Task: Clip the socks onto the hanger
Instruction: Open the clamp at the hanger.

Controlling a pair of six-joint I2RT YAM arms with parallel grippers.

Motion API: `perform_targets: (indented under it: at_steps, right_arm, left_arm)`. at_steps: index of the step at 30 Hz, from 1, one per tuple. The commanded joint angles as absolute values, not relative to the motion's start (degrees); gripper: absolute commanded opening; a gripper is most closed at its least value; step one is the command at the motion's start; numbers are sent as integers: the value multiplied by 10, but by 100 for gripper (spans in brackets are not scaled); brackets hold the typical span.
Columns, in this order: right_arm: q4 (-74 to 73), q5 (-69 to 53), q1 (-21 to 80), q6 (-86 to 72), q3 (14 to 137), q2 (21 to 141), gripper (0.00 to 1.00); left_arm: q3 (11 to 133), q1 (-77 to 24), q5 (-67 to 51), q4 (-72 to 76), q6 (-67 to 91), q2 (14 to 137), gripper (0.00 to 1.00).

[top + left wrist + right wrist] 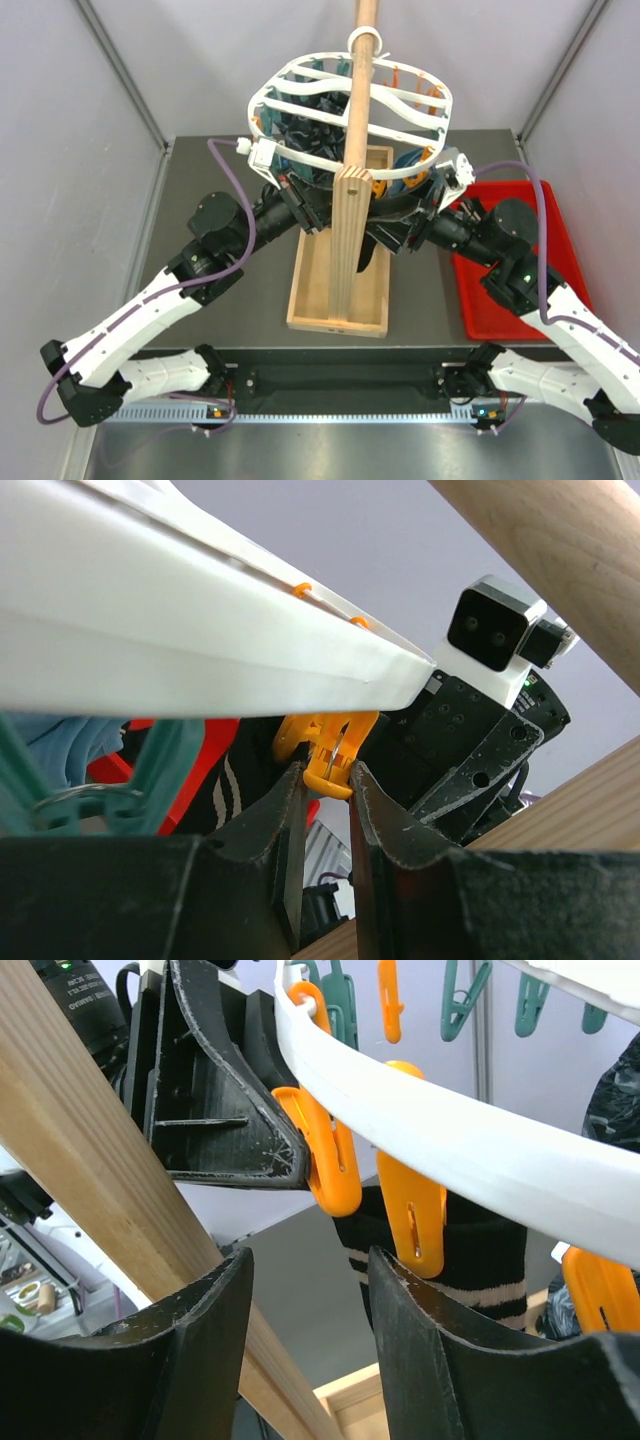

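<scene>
**Clerk:** Entry one, left side?

**Checker:** Left gripper (328, 768), clenched on an orange clothespin (322, 742) that hangs from the rim of the white hanger (200, 640). A teal clothespin (150, 770) sits to its left on the same rim.

**Clerk:** Entry two, middle?

**Checker:** Wooden pole (364, 70), upright in a shallow wooden tray (310, 290). The hanger hangs from the pole above that tray, and both arms reach in under it.

**Clerk:** The sock?

**Checker:** One black sock (480, 1260) with tan stripes. It hangs from the hanger's rim, pinned by a second orange clothespin (415, 1210) beside the one the left gripper pinches. More dark fabric hangs under the hanger in the top view, too bunched to sort.

**Clerk:** Entry three, right side?

**Checker:** Right gripper (308, 1260), fingers apart with nothing between them, just below the pinned sock. Its far finger may brush the sock; the angle leaves that unclear. A red tray (520, 290) lies on the table at the far right.
</scene>
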State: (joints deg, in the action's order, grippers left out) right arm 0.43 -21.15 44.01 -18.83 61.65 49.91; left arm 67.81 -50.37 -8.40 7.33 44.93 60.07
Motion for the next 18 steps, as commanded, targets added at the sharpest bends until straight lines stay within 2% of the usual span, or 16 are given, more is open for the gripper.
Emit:
perform_targets:
  at_steps: [1,12,18]
  right_arm:
    - [31,-230,436,-170,642,494,49]
    - [24,-186,427,-161,647,491,45]
    - [32,-207,422,-162,665,512,44]
  left_arm:
    - [682,-507,-127,102,458,608,0]
    - [664,-507,-144,125,475,612,0]
    - [663,-508,-144,126,479,613,0]
